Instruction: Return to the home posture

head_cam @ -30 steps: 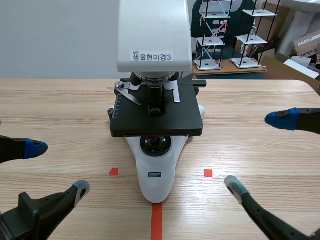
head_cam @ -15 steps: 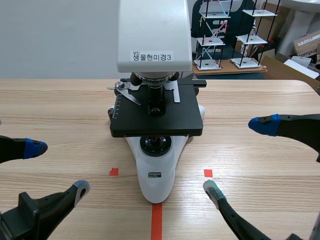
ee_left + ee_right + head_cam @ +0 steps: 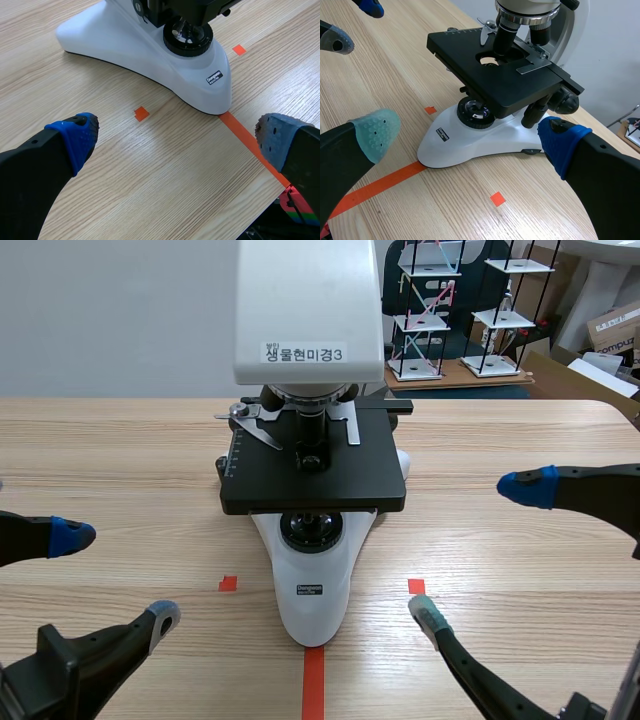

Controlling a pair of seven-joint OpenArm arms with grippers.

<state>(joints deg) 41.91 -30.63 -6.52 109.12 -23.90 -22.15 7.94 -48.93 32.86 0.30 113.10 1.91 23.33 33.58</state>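
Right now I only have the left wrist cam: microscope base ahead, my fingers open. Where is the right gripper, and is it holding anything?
Observer: The right gripper is open and empty. It sits low on the robot's right of the microscope and is not touching it.
Operator: Anything sitting on the stage?
Observer: In the right wrist view, an objective lens stands directly over the opening in the black stage. I cannot tell whether a slide is there.
Operator: Is the left arm clear of the stage?
Observer: Yes. In the scene view the left gripper is open and sits apart from the stage, nearer the robot.
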